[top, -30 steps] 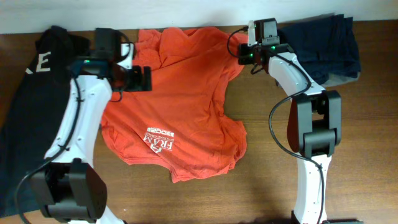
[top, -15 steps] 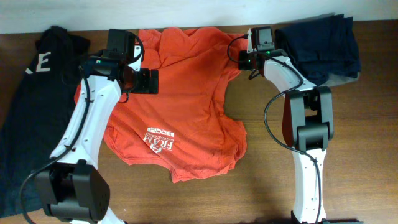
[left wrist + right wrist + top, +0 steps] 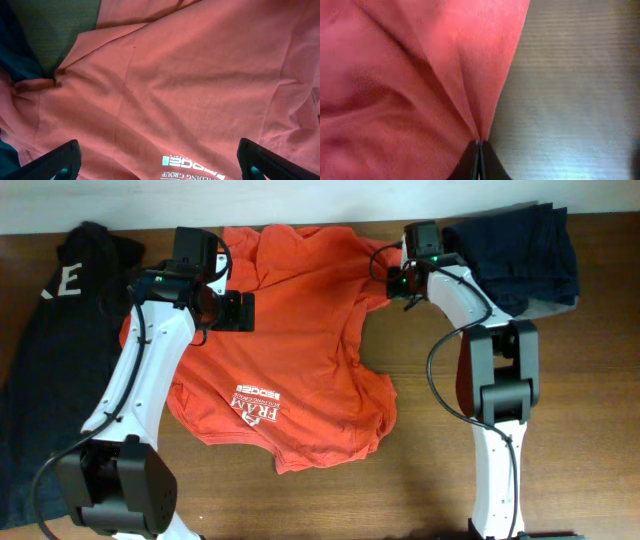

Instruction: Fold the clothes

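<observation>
**Two robot arms at an orange-red shirt, one gripping its edge**

An orange-red shirt [image 3: 300,350] lies spread and rumpled across the middle of a wooden desk [image 3: 580,430]. Its small white logo faces up near the bottom hem.

The left arm rises from its base at the near left corner and leans up and inward. Its wrist bends toward the shirt's upper left part. The left tool [image 3: 240,310] hangs there released, its two fingers [image 3: 55,160] spread wide above the cloth. They do not touch it.

The right arm stands at the near right, folds at the elbow, and reaches up and inward to the shirt's upper right edge. The right tool [image 3: 478,150] is clenched on that edge, with folds of fabric gathering into its closed tips and bare wood just beside.

A dark garment [image 3: 50,360] lies at the far left, partly under the left arm. A navy garment [image 3: 520,255] lies at the upper right.
</observation>
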### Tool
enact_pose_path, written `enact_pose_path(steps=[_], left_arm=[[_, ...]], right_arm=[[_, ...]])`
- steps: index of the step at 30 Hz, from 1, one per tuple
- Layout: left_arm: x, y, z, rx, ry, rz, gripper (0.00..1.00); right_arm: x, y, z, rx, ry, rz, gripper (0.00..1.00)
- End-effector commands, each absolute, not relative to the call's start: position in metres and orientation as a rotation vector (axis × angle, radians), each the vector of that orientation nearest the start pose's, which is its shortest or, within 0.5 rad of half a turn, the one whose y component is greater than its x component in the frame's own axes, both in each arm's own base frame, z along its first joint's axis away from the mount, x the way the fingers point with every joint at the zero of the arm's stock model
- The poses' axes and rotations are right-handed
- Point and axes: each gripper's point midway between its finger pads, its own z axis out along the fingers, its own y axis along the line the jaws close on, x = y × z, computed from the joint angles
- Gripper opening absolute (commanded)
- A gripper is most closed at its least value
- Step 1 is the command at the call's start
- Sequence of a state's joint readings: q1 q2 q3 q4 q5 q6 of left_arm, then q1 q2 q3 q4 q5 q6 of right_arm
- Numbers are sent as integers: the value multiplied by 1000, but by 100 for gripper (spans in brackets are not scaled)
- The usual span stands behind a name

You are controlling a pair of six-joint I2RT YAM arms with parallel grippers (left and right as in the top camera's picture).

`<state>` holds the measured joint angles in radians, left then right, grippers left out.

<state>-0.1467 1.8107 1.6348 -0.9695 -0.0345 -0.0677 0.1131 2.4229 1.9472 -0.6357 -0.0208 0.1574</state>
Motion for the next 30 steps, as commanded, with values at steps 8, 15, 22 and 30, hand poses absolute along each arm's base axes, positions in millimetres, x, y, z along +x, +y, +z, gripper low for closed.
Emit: enact_pose_path(steps=[8,15,22,30], left_arm=[[434,-65,161,132,2716,-62,99],[421,-68,142,151,2774,-59,99],[392,-80,102,215,2876,-49,99],[427,-35,98,48,2752,86,99]], right_arm=[[519,-9,179,238,2679,-36,4],[449,-75,190,454,2856,-88,4],[433,-125,189,621,2848,-110,20],[434,-127,194,623,2831,-63,76]])
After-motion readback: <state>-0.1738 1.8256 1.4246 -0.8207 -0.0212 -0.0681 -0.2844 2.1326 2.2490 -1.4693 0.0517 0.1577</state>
